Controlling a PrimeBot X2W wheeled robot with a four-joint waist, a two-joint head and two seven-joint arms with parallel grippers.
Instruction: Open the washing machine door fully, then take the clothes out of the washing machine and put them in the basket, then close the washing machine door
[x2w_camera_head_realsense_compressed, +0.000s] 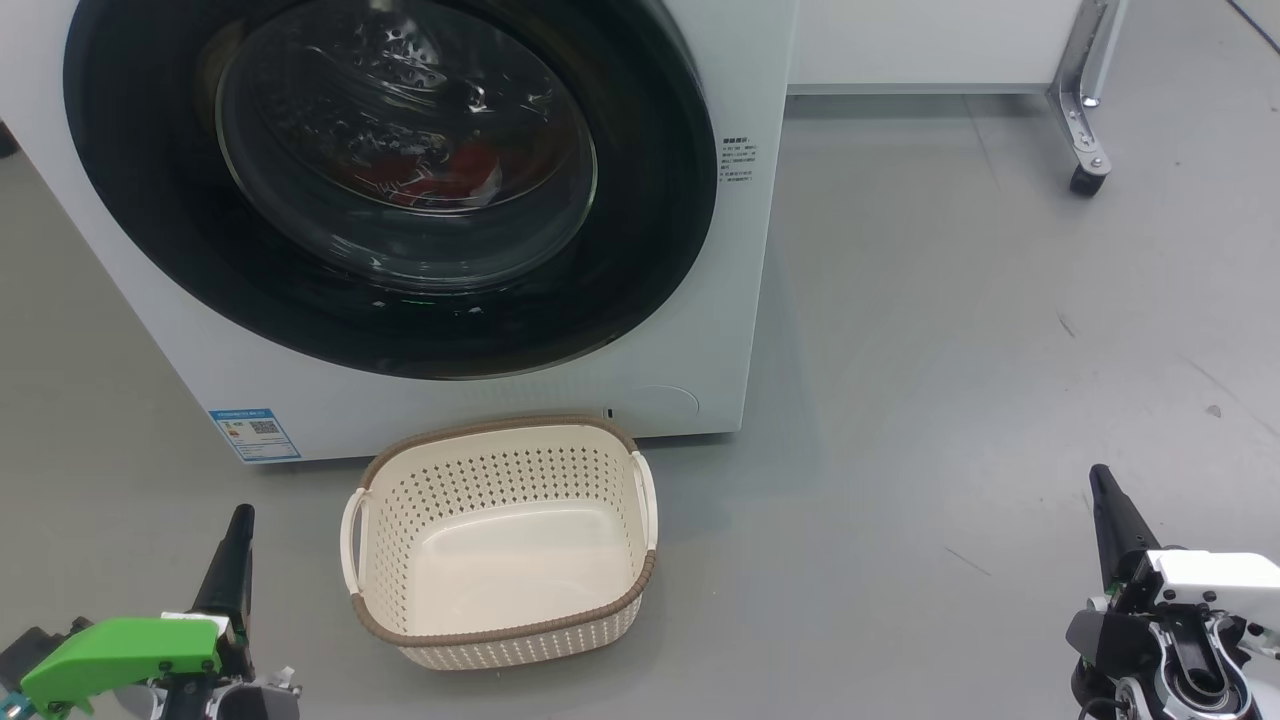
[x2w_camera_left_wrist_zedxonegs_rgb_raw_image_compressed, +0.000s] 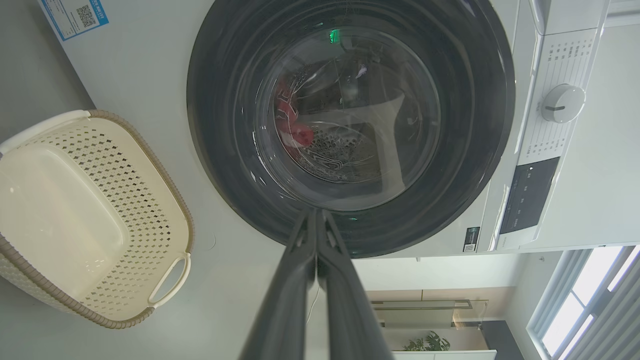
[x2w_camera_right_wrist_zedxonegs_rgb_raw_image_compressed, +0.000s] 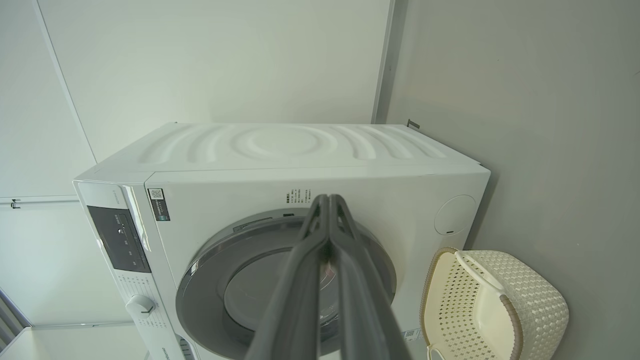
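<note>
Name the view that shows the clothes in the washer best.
Left wrist view: the clothes show bright red through the washing machine door. The head view gives a dimmer patch under reflections. Right wrist view: grey glare on the glass behind the right gripper.

- Head view: set high, facing forward and down onto the floor (x2w_camera_head_realsense_compressed: 950, 300). The washing machine (x2w_camera_head_realsense_compressed: 700, 330) front is cropped at the top edge. The left gripper (x2w_camera_head_realsense_compressed: 238, 520) sits at the lower left corner, the right gripper (x2w_camera_head_realsense_compressed: 1102, 485) at the lower right.
- Left wrist view: near, looking along its own pressed-together fingers (x2w_camera_left_wrist_zedxonegs_rgb_raw_image_compressed: 300, 280) at the washing machine door (x2w_camera_head_realsense_compressed: 400, 180). The frame is rolled sideways, so the control panel (x2w_camera_left_wrist_zedxonegs_rgb_raw_image_compressed: 530, 195) is at right and the basket (x2w_camera_head_realsense_compressed: 480, 470) at left.
- Right wrist view: farther back, taking in nearly the whole machine body. It is rolled the opposite way: panel at left, basket at lower right.
- Shared: door and basket appear in all three views; the panel in both wrist views.
</note>
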